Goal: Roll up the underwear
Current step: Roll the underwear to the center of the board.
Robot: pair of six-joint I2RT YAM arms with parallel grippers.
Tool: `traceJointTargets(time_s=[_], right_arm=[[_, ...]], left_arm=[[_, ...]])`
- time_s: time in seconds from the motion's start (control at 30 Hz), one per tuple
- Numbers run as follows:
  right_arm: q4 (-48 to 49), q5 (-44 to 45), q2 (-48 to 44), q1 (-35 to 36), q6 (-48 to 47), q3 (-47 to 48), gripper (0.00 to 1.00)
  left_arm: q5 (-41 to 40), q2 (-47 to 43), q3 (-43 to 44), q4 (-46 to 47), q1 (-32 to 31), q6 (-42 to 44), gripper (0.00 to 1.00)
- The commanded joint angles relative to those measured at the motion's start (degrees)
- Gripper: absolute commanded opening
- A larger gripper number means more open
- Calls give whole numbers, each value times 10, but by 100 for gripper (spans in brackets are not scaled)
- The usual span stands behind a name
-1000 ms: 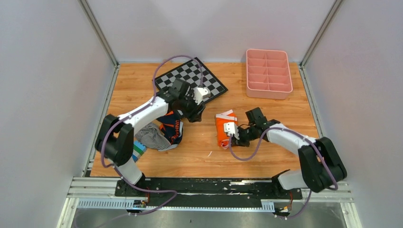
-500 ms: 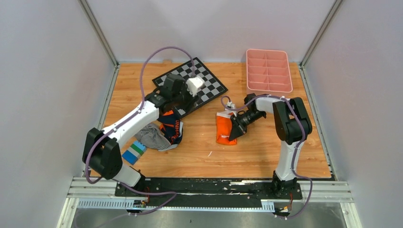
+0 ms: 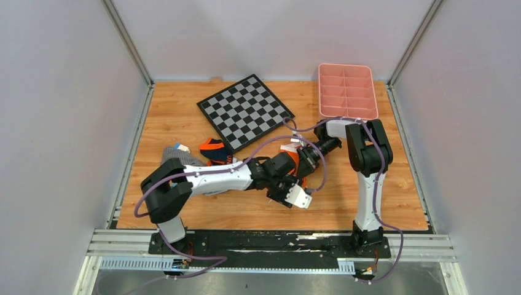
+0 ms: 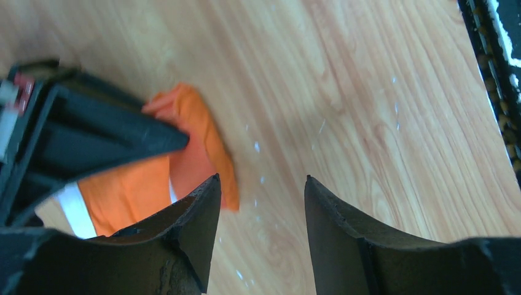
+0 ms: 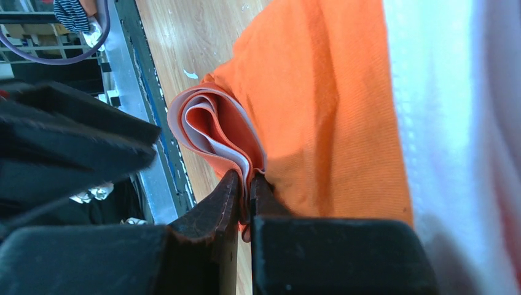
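The orange underwear (image 5: 325,92), with a white trim band (image 5: 448,110), lies folded on the wooden table. My right gripper (image 5: 249,179) is shut on a curled, layered edge of it. In the top view the underwear (image 3: 292,152) is mostly hidden under both grippers, and my right gripper (image 3: 305,161) reaches in from the back right. My left gripper (image 4: 261,181) is open and empty, low over bare wood, with the underwear's (image 4: 203,132) near corner beside its left finger. In the top view my left gripper (image 3: 289,182) lies stretched across from the left.
A chessboard (image 3: 246,109) lies at the back centre and a pink divided tray (image 3: 347,92) at the back right. The navy pair (image 3: 214,149) and the grey striped garment (image 3: 174,155) lie behind the left arm. The black front rail (image 4: 491,55) is near.
My left arm has swung from the chessboard side across to the orange underwear. My right gripper has drawn back while staying at the underwear. The navy pair and the striped garment have stayed in place.
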Motion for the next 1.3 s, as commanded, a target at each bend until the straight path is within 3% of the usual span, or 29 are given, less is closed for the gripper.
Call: traceJointTargets(time_s=[0.0, 0.6, 0.73, 0.87, 0.93, 1.03, 1.07, 1.2, 1.27], right_arm=[[50, 89, 35, -3, -24, 13, 0], [19, 81, 54, -2, -42, 33, 0], [14, 80, 56, -2, -46, 35, 0], [5, 76, 59, -3, -53, 39, 1], [-7, 71, 58, -7, -64, 43, 10], [-72, 13, 35, -29, -142, 55, 50], [-98, -11, 18, -41, -160, 65, 58], [-192, -63, -53, -91, -189, 151, 78], [-203, -76, -93, -121, -186, 193, 79]], left_arm=[[-23, 35, 20, 79, -23, 81, 60], [-147, 95, -68, 240, -21, 87, 59], [-195, 131, -48, 249, -21, 56, 47], [-206, 152, -31, 208, -21, 40, 20], [-191, 152, -20, 171, -20, 34, 8], [-140, 146, 5, 101, -11, 12, 0], [-117, 145, 18, 72, -4, -2, 0], [-1, 136, 71, -30, 31, -56, 0], [46, 133, 96, -66, 49, -83, 0]])
